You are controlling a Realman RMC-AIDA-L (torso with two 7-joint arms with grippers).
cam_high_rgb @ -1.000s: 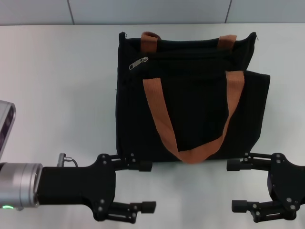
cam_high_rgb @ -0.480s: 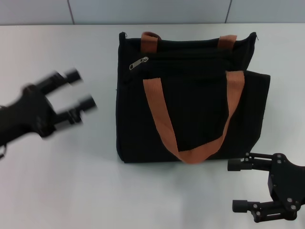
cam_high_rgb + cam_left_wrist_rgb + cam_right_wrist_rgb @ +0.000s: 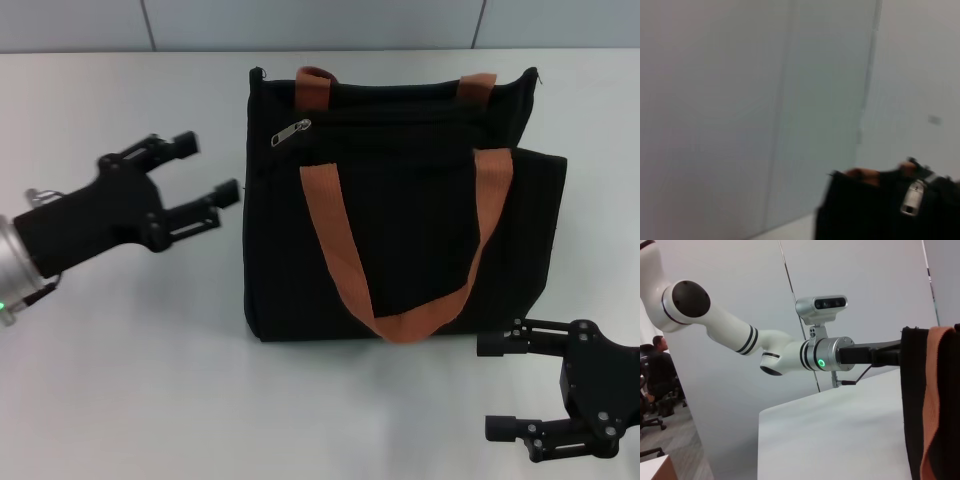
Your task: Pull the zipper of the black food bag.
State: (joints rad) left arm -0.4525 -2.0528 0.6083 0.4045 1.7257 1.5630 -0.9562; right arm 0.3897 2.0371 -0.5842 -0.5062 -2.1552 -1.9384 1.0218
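The black food bag point(image 3: 420, 230) stands upright on the white table with two orange-brown strap handles point(image 3: 345, 255). Its silver zipper point(image 3: 291, 131) pull sits near the bag's top left corner; the left wrist view also shows the zipper point(image 3: 912, 197) on the bag point(image 3: 860, 210). My left gripper point(image 3: 212, 170) is open, just left of the bag's left edge, a little below the zipper's height, not touching it. My right gripper point(image 3: 490, 388) is open near the table's front right, just below the bag's lower right corner.
The white table point(image 3: 120, 380) surrounds the bag, with a grey wall behind. In the right wrist view the left arm point(image 3: 760, 347) reaches across toward the bag's edge point(image 3: 917, 405); a person point(image 3: 660, 347) sits far off.
My left arm swung from the front edge below the bag up and leftwards, then toward the bag's left side. The right gripper and the bag stayed put.
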